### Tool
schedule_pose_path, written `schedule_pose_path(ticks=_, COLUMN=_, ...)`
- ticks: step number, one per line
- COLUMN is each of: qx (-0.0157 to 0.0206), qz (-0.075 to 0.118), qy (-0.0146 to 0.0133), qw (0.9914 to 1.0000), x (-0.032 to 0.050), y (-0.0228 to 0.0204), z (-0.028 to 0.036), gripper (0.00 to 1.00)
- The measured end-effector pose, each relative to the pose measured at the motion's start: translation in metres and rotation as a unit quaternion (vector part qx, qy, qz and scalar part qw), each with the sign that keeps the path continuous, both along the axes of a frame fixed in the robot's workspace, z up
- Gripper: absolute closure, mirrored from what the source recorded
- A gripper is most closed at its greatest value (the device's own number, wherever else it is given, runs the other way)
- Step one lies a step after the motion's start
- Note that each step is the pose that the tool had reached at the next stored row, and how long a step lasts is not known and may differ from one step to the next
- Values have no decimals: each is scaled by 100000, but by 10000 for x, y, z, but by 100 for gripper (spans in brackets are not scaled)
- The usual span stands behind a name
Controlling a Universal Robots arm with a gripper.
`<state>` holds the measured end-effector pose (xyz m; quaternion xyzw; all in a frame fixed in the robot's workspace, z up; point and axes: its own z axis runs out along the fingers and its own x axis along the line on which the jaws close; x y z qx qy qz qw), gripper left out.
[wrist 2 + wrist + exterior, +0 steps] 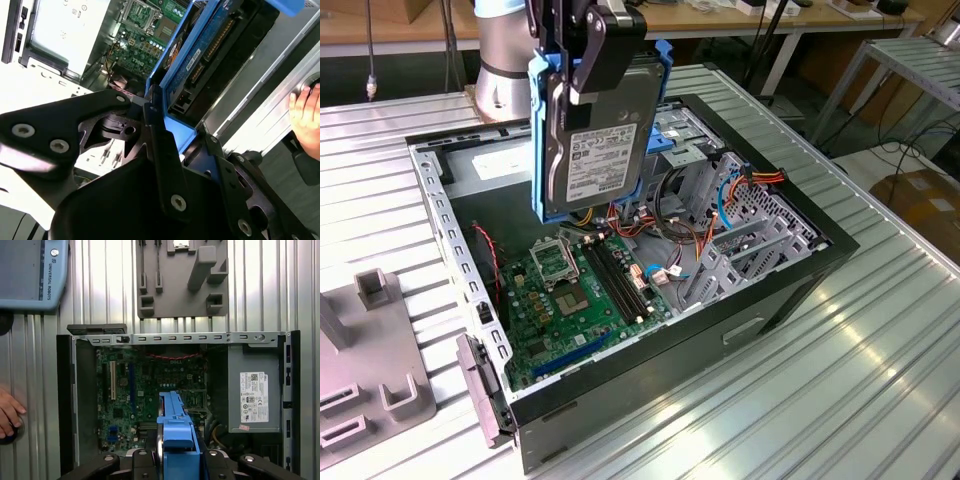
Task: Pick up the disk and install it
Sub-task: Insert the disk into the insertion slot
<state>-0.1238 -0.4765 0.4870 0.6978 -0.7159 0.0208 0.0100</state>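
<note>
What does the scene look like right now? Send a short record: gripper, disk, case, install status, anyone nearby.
gripper: gripper shut on the top end of the disk
disk: the disk hangs upright in its blue carrier, label towards the exterior view
position: above the open computer case, over the motherboard
install status: not seated; the disk is lifted above the case
case contents: power supply with a white sticker, inside the case
nearby: a person's hand rests on the table beside the case
</note>
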Motion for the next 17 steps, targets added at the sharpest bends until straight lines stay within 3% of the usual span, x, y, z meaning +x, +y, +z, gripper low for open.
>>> schedule_pose_path(ticks=9, qx=7, qz=2, qy=-3, qw=100000, x=13, y=-111, z=-2, gripper=63)
schedule_pose_path(ticks=17, qx=-14, qz=1, qy=-2, qw=100000, x=153, y=-123, z=-6, gripper=63)
